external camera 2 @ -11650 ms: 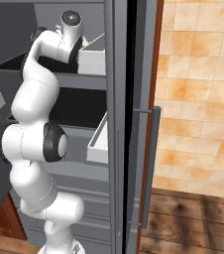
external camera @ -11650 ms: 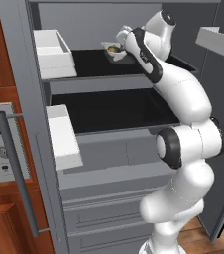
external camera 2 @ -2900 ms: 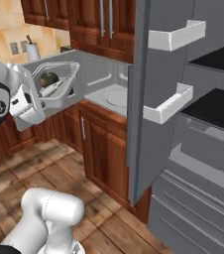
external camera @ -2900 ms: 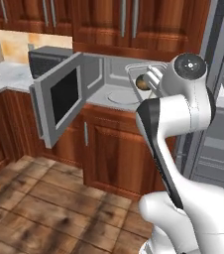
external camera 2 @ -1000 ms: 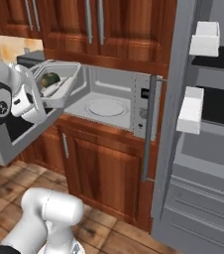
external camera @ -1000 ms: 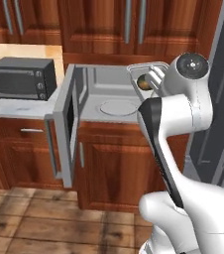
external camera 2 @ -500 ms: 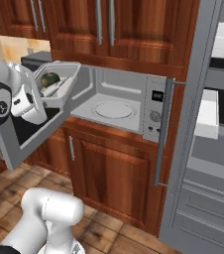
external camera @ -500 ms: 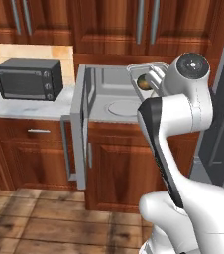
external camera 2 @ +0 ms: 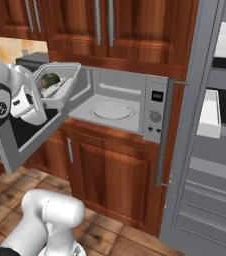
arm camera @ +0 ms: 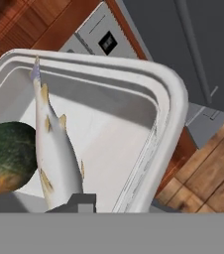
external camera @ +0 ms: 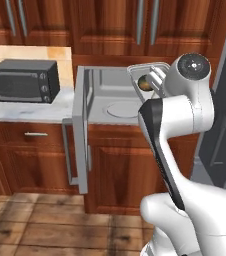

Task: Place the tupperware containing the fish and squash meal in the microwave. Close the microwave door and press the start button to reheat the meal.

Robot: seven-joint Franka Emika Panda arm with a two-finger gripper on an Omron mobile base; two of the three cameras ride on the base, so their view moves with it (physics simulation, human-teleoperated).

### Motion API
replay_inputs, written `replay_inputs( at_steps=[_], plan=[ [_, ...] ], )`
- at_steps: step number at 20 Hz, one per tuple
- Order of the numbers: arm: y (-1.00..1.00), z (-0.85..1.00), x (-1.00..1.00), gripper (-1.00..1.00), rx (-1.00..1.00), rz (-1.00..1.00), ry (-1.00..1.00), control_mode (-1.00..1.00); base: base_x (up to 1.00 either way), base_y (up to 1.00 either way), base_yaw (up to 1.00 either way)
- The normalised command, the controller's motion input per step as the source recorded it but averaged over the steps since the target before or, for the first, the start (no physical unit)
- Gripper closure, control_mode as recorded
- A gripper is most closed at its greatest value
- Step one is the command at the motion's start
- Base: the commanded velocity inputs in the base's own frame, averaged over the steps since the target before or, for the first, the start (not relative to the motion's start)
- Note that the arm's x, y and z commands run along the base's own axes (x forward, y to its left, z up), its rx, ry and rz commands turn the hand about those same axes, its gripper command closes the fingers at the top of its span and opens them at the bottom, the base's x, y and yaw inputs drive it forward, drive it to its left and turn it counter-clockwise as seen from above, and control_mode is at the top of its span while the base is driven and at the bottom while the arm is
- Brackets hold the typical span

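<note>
End effector [external camera 2: 44, 95] grasps tupperware [external camera 2: 60, 84] by its rim, held high before the open microwave [external camera 2: 120, 107]. Fish [arm camera: 54, 149], squash [arm camera: 7, 156] inside. Keep it level; enter above the turntable [external camera 2: 111, 110].

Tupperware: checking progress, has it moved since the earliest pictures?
Yes. The tupperware is off the fridge shelf, now held left of the fridge, before the open microwave.

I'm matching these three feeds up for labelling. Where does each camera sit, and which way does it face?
Left base view: behind the arm to its left, facing the open microwave; the arm rises lower right, carrying the tupperware.
Right base view: behind to its right, facing the same microwave; the arm rises lower left.
Hand view: on the hand, looking into the tupperware at the fish and squash.
Both base views share the microwave door.
</note>
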Motion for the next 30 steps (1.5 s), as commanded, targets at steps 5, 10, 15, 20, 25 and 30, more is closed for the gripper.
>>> replay_inputs(
  at_steps=[5, 10, 15, 20, 25, 30],
  plan=[
    [0.00, 0.00, 0.00, 1.00, 0.00, 0.00, 0.00, 1.00, 0.11, 0.00, -0.14],
    [0.00, 0.00, 0.16, 1.00, 0.00, -0.03, 0.00, -1.00, 0.03, 0.00, -0.02],
    [0.00, 0.00, 0.13, 1.00, 0.00, 0.00, 0.00, -1.00, 0.00, 0.00, 0.00],
    [-0.12, -0.02, 0.09, 1.00, 0.00, 0.00, 0.00, -1.00, 0.00, 0.00, 0.00],
    [-0.21, -0.35, 0.19, 1.00, 0.00, 0.00, 0.07, -1.00, 0.00, 0.00, 0.00],
    [-0.11, -0.55, 0.26, 1.00, 0.00, 0.00, 0.13, -1.00, 0.00, 0.00, 0.00]
  ],
)
